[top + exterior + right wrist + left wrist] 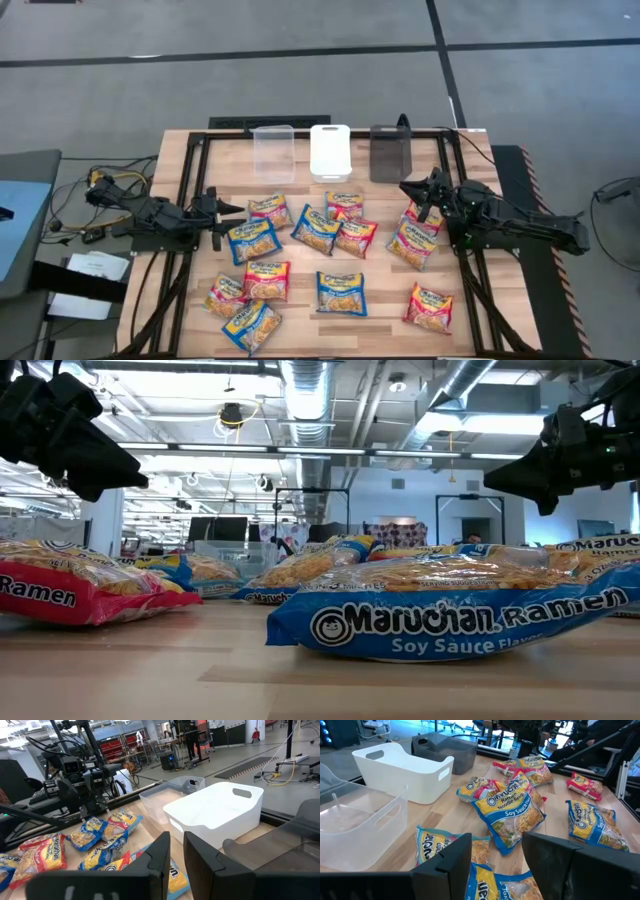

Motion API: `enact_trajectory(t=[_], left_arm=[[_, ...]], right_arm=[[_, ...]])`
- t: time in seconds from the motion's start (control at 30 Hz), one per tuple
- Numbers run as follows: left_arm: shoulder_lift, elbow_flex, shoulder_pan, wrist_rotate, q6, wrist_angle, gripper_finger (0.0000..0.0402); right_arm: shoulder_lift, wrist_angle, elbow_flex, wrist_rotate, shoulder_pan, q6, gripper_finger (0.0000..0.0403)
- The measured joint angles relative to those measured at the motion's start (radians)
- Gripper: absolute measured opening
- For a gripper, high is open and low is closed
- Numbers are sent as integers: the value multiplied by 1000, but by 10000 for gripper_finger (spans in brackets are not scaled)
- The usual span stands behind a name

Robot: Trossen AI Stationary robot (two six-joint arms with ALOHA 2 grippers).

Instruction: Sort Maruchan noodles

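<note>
- My left gripper (238, 208) hovers above the worktop (390, 310) near its left edge, jaws spread, holding nothing. A blue-and-yellow packet (253, 241) lies just beside and below it.
- My right gripper (408, 188) hangs near the right edge, close to the dark bin (391, 152). Its jaws stand a narrow gap apart and are empty, as the right wrist view shows.
- The Maruchan noodles (330, 250) lie scattered flat across the middle and front of the worktop; several overlap near the centre.
- Handling, as I judge it: light, crinkly, slippery wrappers over a brittle noodle block. Grip firmly but do not crush.
- Take hold at a free wrapper edge or across a narrow side.
- The clear bin (273, 153), white bin (330, 150) and dark bin line the far edge.
- Open room lies along the front edge, between the packets.
</note>
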Motion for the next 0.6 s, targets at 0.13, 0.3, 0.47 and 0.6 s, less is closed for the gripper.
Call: enact_trajectory(t=[0.13, 0.3, 0.47, 0.6], left_arm=[[0, 0, 0, 0, 0, 0, 166], [0, 0, 0, 0, -2, 0, 166], [0, 0, 0, 0, -23, 0, 166], [0, 0, 0, 0, -24, 0, 166]], right_arm=[[0, 0, 0, 0, 0, 0, 81], [0, 0, 0, 0, 0, 0, 81], [0, 0, 0, 0, 0, 0, 81], [0, 0, 0, 0, 0, 0, 81]])
